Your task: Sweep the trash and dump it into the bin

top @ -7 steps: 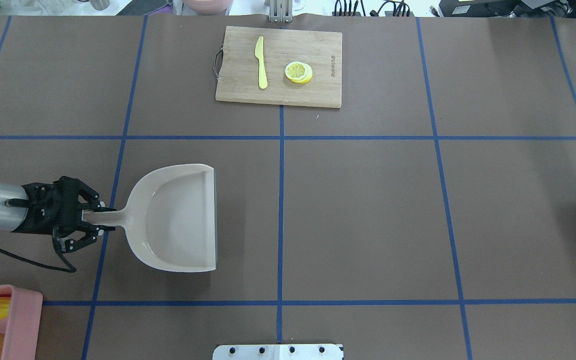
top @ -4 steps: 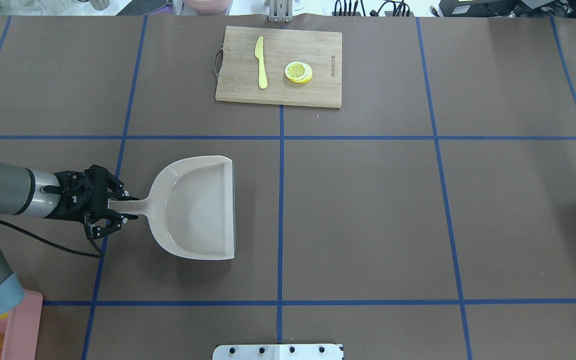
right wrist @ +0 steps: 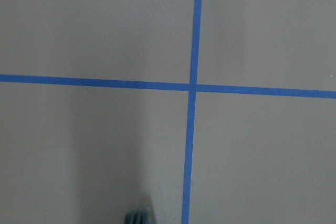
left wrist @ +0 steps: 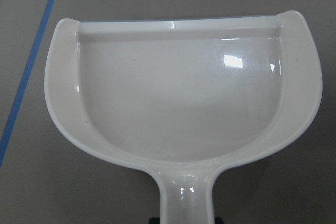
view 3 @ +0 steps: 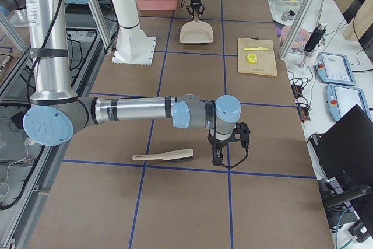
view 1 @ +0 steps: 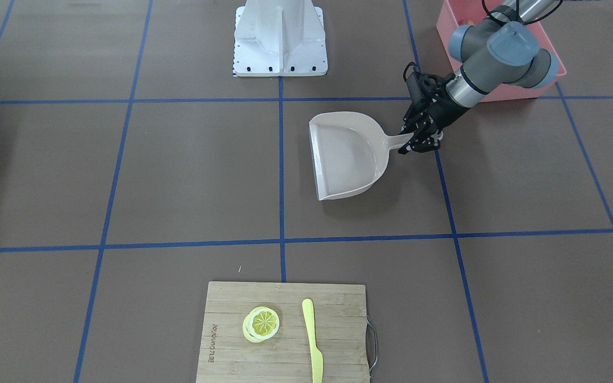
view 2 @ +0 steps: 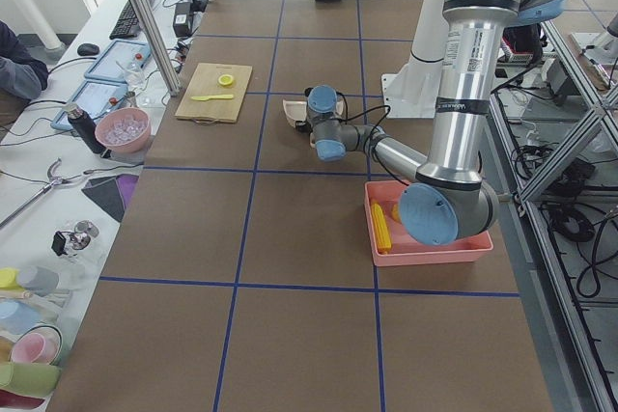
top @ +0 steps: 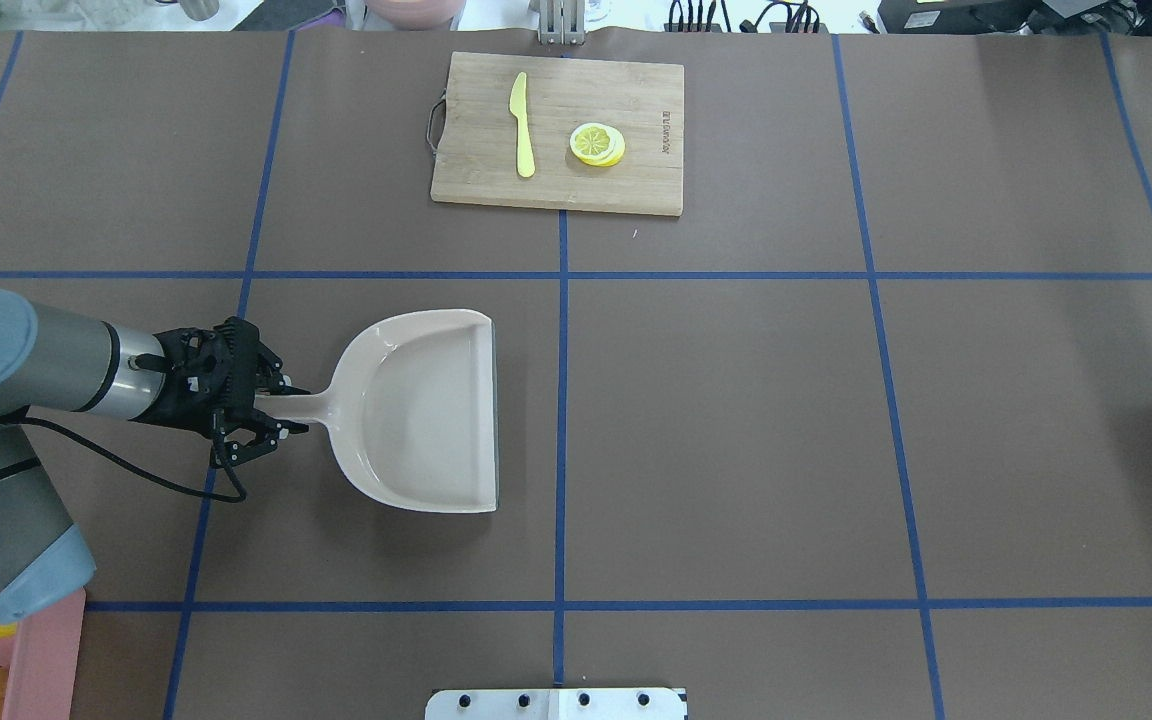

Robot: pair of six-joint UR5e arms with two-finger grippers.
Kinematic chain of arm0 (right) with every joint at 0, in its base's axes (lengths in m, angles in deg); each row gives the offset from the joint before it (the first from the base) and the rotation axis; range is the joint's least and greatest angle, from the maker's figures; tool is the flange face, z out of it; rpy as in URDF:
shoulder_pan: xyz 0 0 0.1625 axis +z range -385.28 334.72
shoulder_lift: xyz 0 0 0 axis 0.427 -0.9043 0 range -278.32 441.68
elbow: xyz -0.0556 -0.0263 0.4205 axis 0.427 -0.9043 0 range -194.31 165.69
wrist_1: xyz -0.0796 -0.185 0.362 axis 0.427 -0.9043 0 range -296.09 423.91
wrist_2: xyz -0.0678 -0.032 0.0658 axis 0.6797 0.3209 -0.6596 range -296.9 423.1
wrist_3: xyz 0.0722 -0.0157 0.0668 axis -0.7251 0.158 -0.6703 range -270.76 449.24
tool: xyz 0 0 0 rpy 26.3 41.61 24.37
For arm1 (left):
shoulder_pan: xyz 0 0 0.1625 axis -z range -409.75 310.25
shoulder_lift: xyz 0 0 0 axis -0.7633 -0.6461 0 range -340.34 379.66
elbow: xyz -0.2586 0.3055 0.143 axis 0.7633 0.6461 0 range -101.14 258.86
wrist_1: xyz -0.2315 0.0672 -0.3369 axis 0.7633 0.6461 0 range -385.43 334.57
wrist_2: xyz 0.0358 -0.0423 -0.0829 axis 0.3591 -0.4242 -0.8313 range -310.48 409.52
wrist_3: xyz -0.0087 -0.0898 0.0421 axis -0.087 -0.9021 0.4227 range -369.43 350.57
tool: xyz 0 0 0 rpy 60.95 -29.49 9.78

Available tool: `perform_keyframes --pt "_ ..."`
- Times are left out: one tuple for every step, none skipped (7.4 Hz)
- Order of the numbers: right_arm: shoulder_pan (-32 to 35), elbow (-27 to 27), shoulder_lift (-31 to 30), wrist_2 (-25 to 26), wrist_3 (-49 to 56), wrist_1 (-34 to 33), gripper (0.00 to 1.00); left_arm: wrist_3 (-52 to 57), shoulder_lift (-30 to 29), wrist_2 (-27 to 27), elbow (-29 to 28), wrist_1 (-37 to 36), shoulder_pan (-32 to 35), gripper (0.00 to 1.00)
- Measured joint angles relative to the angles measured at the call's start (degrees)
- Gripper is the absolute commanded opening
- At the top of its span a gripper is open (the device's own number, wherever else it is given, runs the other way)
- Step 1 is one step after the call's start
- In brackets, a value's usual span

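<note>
left gripper grasps the beige dustpan by its handle; the right gripper is open.

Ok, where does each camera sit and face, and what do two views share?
Front-facing: across the table, facing the robot; left arm, left claw gripping the dustpan handle, base.
Overhead: behind the robot, looking forward and down; left arm, cutting board.
Exterior left: table end nearest the left arm; bin below its elbow.
Exterior right: opposite end; right arm, right claw near the brush.
Left wrist: looks into the empty dustpan; no arm.
Right wrist: down at taped table; no arm.
Shared: front-facing and overhead both show the cutting board.
</note>
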Motion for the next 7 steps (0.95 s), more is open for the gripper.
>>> perform_keyframes --pt "0.0 -0.11 0.07 0.01 0.0 -0.02 1.0 0.01 -0.46 -0.47 -0.07 -0.48 0.0 0.99" --pt "0.0 -0.27 0.16 0.03 -0.01 -0.04 1.0 -0.03 -0.68 -1.19 -0.06 -0.67 0.06 0.99" --pt "0.0 -0.37 0.24 0.07 -0.01 -0.04 1.0 -0.16 -0.73 -2.03 0.15 -0.7 0.51 0.99" --pt "0.0 -0.39 0.25 0.09 -0.01 -0.03 1.0 -0.36 -0.56 -4.16 0.63 -0.59 2.27 0.99" --pt "0.0 -0.38 0.25 0.12 -0.01 -0.01 1.0 -0.5 -0.18 -7.71 1.1 -0.57 5.73 0.99" --pt "0.0 -0.38 0.23 0.16 -0.01 -0.03 1.0 -0.66 0.48 -10.9 1.32 -1.02 10.42 0.99" --pt "0.0 -0.4 0.26 0.18 -0.14 -0.04 1.0 -0.82 1.24 -12.76 1.31 -2.4 15.32 0.99"
